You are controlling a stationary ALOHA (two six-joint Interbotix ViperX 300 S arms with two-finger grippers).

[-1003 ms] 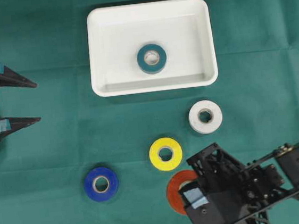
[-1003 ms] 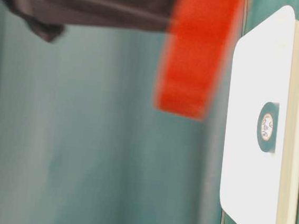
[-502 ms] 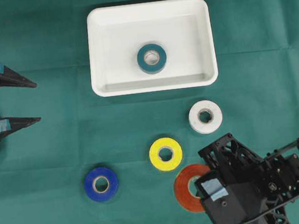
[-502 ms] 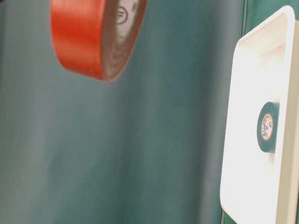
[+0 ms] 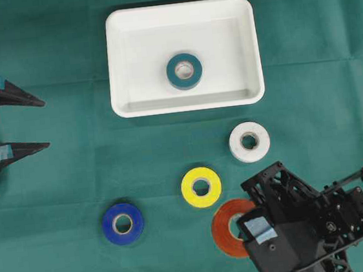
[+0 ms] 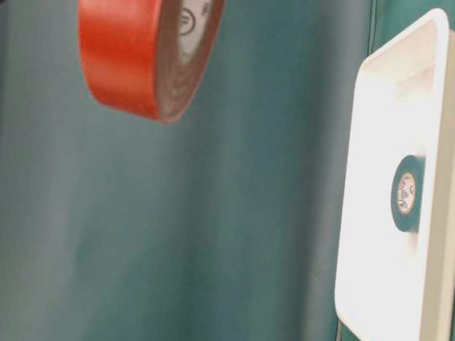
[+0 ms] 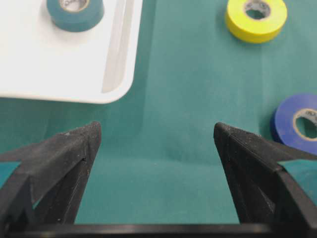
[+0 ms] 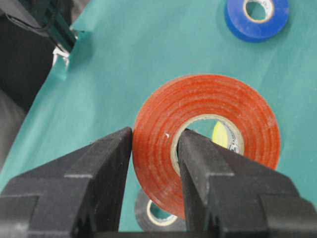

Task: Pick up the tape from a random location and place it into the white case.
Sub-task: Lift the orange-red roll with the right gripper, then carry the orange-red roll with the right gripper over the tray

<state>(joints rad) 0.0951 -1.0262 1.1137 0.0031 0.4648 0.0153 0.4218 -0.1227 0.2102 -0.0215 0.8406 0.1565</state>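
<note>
One orange tape [image 8: 208, 144] sits pinched in right claw [image 8: 155, 148].

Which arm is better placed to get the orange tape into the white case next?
The right. Its gripper is already shut on the orange tape, one finger through the core. The left gripper hangs open and empty beside the white case.

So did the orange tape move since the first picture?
Yes. From overhead, the orange tape has shifted a little right and up, away from the yellow tape, clamped in the right end effector.
</note>
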